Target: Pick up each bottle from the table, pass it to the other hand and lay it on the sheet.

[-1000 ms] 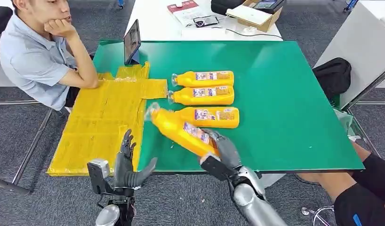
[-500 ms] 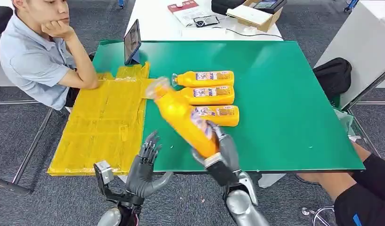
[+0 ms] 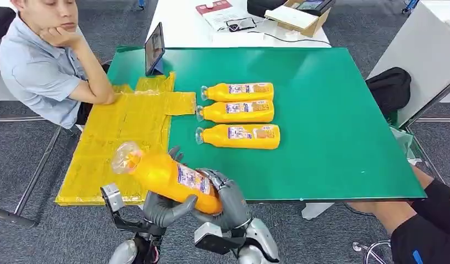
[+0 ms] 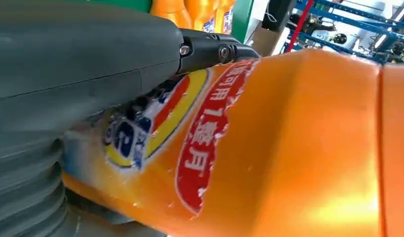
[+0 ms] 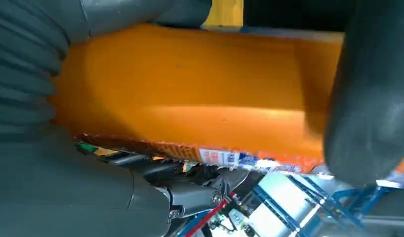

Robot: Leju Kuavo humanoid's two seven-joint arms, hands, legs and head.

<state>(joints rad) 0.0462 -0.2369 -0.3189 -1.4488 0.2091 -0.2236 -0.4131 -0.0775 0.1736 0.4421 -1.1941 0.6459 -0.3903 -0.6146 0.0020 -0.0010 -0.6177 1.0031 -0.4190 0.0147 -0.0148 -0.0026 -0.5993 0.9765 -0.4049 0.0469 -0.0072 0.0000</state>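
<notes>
Right hand wraps fingers round orange plastic bottle (image 3: 168, 177); label reads "1整月", cap toward 10 o'clock.

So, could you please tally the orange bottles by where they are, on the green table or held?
Bottles lying on the green table: 3
Bottle held by right robot hand: 1
Total: 4

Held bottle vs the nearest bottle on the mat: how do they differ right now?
The held bottle is off the table, gripped by the right hand; the nearest lying bottle rests untouched on the green mat. The held bottle tilts diagonally; the lying bottle sits level. Both are orange, labelled, caps pointing left.
</notes>
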